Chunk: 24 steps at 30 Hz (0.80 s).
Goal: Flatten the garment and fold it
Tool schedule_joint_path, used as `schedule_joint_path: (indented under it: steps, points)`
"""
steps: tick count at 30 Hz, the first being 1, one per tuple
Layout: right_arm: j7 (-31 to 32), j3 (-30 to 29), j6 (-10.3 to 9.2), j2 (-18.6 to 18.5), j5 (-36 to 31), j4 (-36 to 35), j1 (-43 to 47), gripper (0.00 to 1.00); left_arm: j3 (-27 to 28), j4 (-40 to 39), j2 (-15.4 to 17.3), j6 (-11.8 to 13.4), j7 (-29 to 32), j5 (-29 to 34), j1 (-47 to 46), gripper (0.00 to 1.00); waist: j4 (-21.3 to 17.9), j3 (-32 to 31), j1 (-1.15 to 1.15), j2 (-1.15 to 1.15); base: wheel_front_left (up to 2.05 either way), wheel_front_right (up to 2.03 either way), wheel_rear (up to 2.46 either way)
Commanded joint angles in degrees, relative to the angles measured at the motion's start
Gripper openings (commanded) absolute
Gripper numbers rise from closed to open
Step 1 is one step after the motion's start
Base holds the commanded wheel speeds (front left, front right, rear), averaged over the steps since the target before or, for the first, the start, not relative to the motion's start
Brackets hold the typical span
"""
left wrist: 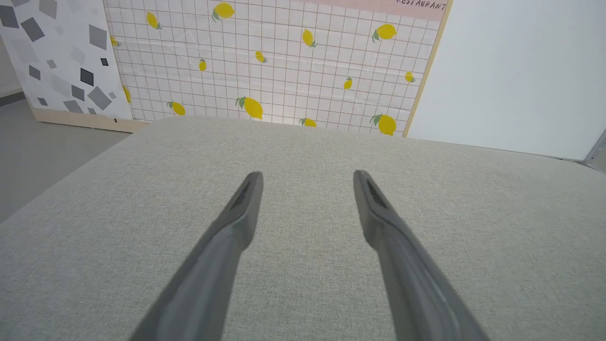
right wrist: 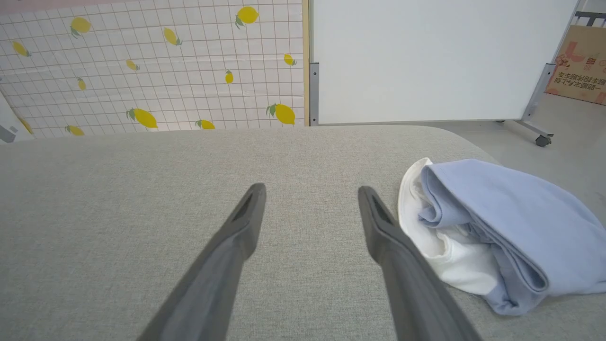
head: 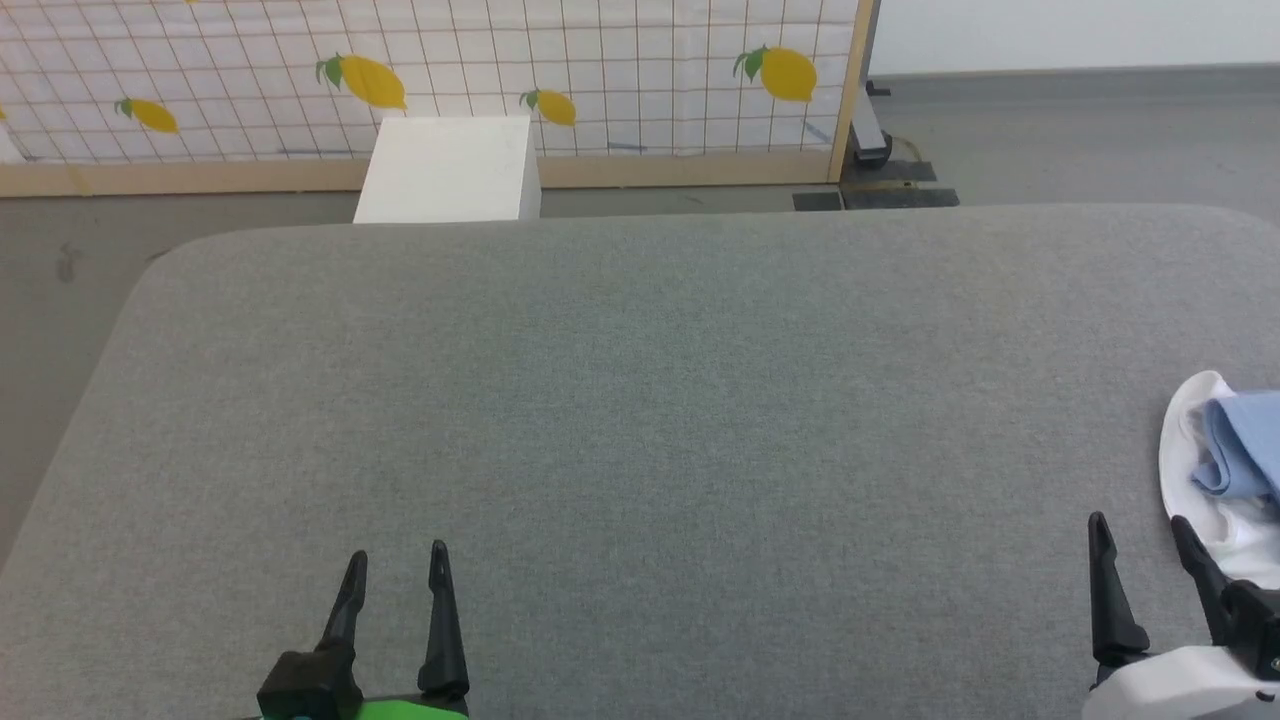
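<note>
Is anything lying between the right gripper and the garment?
Nothing: the right wrist view shows bare grey table surface between the open right gripper and the garment.

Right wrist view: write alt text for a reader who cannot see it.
A crumpled light blue garment with white fabric showing lies on the grey table, to the view's right of the open, empty right pincer. A lemon-print panel and a white board stand behind.

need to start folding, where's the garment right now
The garment lies bunched on the grey table at the head view's right edge, just ahead of the right gripper.
</note>
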Motion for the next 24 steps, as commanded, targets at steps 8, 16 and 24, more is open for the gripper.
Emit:
schedule_joint_path:
  steps: [8, 16, 24]
  points:
    - [-0.5, -0.1, -0.09, 0.1, 0.4, 0.0, -1.8, 1.00, 0.8, -0.1, -0.7, -0.5, -0.3, 1.4, -1.8, 1.00, 0.1, 1.0, 0.00, 0.00, 0.00, 0.00, 0.00]
    - [0.1, 0.0, 0.00, 0.0, 0.3, 0.0, -1.2, 0.00, 0.8, 0.1, -0.5, -0.3, 0.2, 1.1, -0.8, 0.00, 0.1, 1.0, 0.00, 0.00, 0.00, 0.00, 0.00]
    - [0.5, 0.8, -0.01, 0.0, 0.0, -0.2, -1.6, 0.00, 1.3, 0.2, -0.6, -0.8, 1.1, 1.8, -1.4, 0.00, 0.3, 1.0, 0.00, 0.00, 0.00, 0.00, 0.00]
